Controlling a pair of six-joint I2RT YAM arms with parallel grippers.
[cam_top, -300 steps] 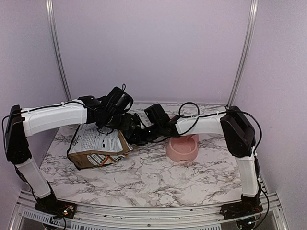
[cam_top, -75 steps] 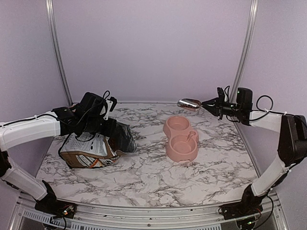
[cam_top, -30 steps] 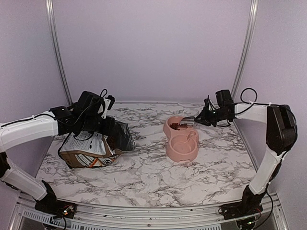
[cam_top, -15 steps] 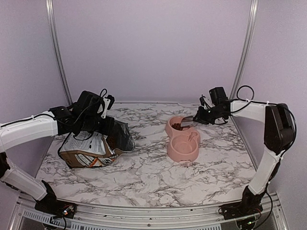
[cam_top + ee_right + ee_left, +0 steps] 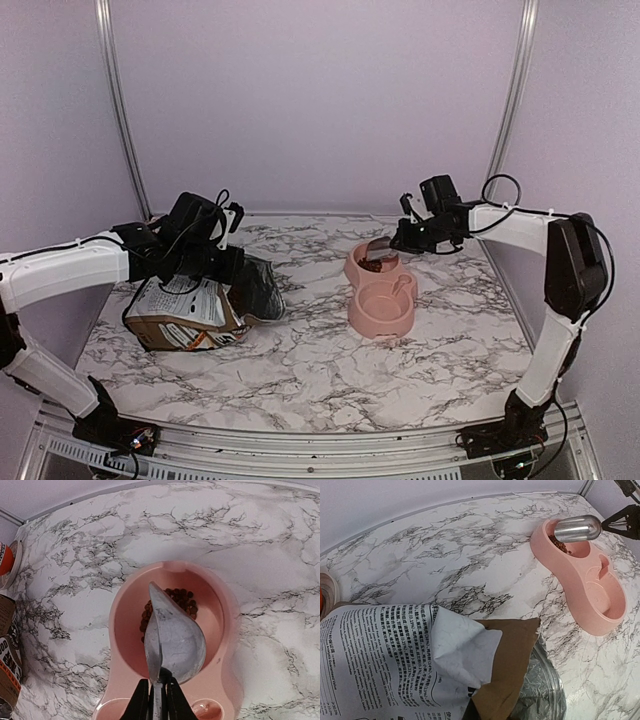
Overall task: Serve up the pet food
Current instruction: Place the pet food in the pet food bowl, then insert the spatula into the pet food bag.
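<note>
A brown-and-white paper bag (image 5: 185, 310) lies on its side at the left, its foil-lined mouth (image 5: 545, 690) facing the pink double bowl (image 5: 385, 318). My left gripper (image 5: 238, 278) is at the bag's mouth and grips its edge; only a dark fingertip (image 5: 466, 713) shows in the left wrist view. My right gripper (image 5: 159, 700) is shut on the handle of a metal scoop (image 5: 175, 635). The scoop is tipped over above the bowl's far compartment. Dark brown kibble (image 5: 185, 600) lies in that compartment, partly hidden by the scoop.
The bowl's near compartment (image 5: 600, 592) holds no kibble. A small dish with something orange (image 5: 5, 560) sits at the far left beyond the bag. Purple walls with metal posts (image 5: 510, 110) close in the marble table (image 5: 320, 370) at back and sides.
My right gripper has moved left with the scoop and turned it further over the far compartment. Kibble lies in the bowl. The left arm and the bag have hardly moved.
</note>
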